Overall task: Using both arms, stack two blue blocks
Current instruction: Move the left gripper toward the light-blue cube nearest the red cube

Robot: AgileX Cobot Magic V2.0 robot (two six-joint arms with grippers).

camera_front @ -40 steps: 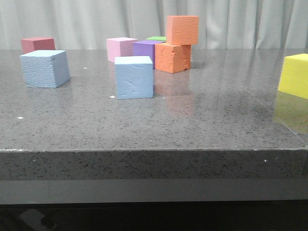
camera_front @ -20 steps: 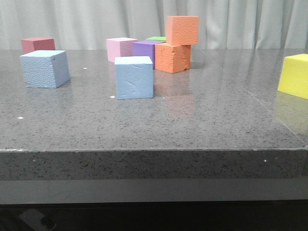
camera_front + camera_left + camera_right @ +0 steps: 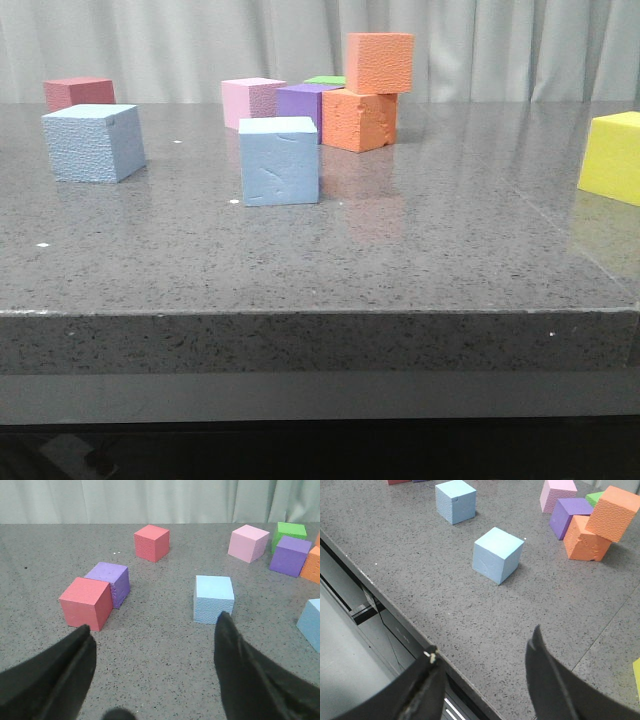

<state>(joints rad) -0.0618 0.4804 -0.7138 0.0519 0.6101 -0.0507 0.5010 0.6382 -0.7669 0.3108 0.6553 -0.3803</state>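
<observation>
Front view shows two pale sky-blue foam cubes standing apart on the speckled grey stone table [image 3: 420,260]: one blue cube [image 3: 92,142] at the left, the other blue cube [image 3: 279,160] near the middle. Behind it, one orange foam cube [image 3: 378,62] sits atop another. The left black claw gripper [image 3: 152,672] and the right black claw gripper [image 3: 485,680] both hang spread wide, holding nothing.

Neither arm appears in the front view. Left gripper [image 3: 152,667]: black fingers spread wide, nothing between them, held above the bench surface. Right gripper [image 3: 482,680]: black fingers likewise spread and holding nothing, positioned over the bench's near edge. One right finger [image 3: 422,690] shows pale scuffing at its tip.
</observation>
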